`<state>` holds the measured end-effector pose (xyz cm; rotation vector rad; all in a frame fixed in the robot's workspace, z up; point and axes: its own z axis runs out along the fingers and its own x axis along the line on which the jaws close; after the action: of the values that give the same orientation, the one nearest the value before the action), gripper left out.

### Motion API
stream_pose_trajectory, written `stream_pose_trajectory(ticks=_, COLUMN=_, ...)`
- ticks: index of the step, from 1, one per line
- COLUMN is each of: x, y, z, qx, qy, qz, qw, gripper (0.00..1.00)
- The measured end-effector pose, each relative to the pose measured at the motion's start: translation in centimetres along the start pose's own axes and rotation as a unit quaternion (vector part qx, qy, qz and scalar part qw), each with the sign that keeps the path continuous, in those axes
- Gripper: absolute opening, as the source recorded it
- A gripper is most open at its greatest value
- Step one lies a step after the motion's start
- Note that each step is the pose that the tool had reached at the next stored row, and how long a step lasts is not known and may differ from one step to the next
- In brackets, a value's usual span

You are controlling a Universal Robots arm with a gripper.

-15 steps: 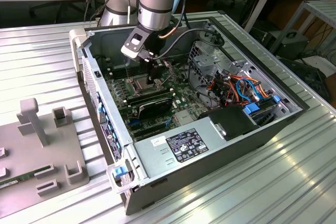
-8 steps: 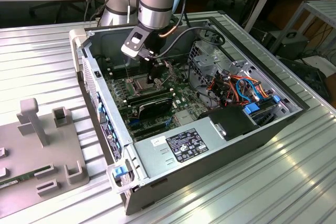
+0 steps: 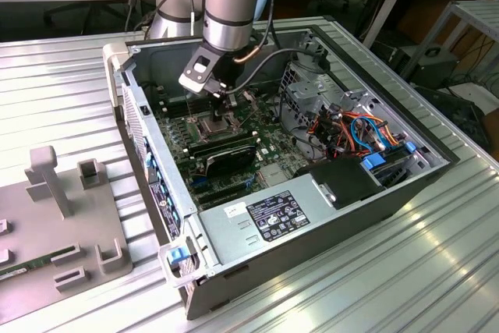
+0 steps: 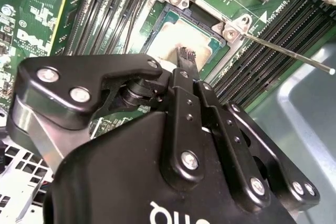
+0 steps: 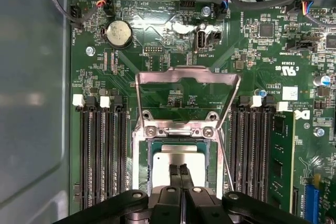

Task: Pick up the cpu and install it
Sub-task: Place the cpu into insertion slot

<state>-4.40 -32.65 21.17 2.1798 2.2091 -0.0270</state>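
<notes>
While the gripper [image 5: 178,168], jaws pressed together, hangs over the cpu [image 5: 163,166], it looks light, stiff, fragile: edge-hold only.

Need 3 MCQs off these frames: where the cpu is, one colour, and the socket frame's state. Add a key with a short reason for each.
1. Where does the cpu lie?
A) on the grey tray outside the case
B) in the socket on the motherboard
C) on top of the drive cage

2. What colour is the motherboard?
A) green
B) red
C) white

3. The socket's metal frame is:
A) clamped down over the cpu
B) swung up, open
C) taken off the board

Key:
1 B: the silver-grey top sits inside the socket, right under the gripper.
2 A: the board is green in both wrist views.
3 B: the frame stands raised off the socket, leaving the cpu uncovered.
</notes>
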Motion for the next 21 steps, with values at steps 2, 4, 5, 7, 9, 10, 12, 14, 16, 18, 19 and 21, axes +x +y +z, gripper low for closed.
stream_pose_trajectory(ticks=2, x=0.01, y=-0.02, z=0.34, qx=0.0, qy=-0.0002, qz=-0.001, qw=1.0, gripper=0.11)
stream_pose_trajectory(ticks=4, x=0.02, y=-0.02, z=0.51, qx=0.0, qy=-0.0004, qz=-0.001, qw=1.0, gripper=0.11)
stream_pose_trajectory(ticks=5, x=0.01, y=-0.03, z=0.5, qx=0.0, qy=-0.0006, qz=-0.001, qw=1.0, gripper=0.11)
stream_pose_trajectory(ticks=7, x=0.02, y=-0.02, z=0.51, qx=0.0, qy=-0.0006, qz=-0.001, qw=1.0, gripper=0.11)
stream_pose_trajectory(ticks=9, x=0.03, y=-0.02, z=0.59, qx=0.0, qy=-0.0006, qz=-0.001, qw=1.0, gripper=0.11)
stream_pose_trajectory(ticks=10, x=0.02, y=-0.03, z=0.67, qx=0.0002, qy=-0.0009, qz=-0.001, qw=1.0, gripper=0.11)
stream_pose_trajectory(ticks=12, x=0.01, y=-0.03, z=0.68, qx=0.0001, qy=-0.0008, qz=-0.001, qw=1.0, gripper=0.11)
stream_pose_trajectory(ticks=14, x=0.03, y=-0.03, z=0.7, qx=0.0, qy=-0.0006, qz=-0.001, qw=1.0, gripper=0.11)
stream_pose_trajectory(ticks=16, x=0.02, y=-0.03, z=0.71, qx=0.0, qy=-0.0006, qz=-0.001, qw=1.0, gripper=0.11)
stream_pose_trajectory(ticks=18, x=0.03, y=-0.03, z=0.72, qx=0.0001, qy=-0.0007, qz=-0.001, qw=1.0, gripper=0.11)
stream_pose_trajectory(ticks=19, x=0.03, y=-0.03, z=0.72, qx=0.0, qy=-0.0006, qz=-0.001, qw=1.0, gripper=0.11)
stream_pose_trajectory(ticks=21, x=0.03, y=-0.02, z=0.68, qx=-0.0001, qy=-0.0005, qz=-0.001, qw=1.0, gripper=0.11)
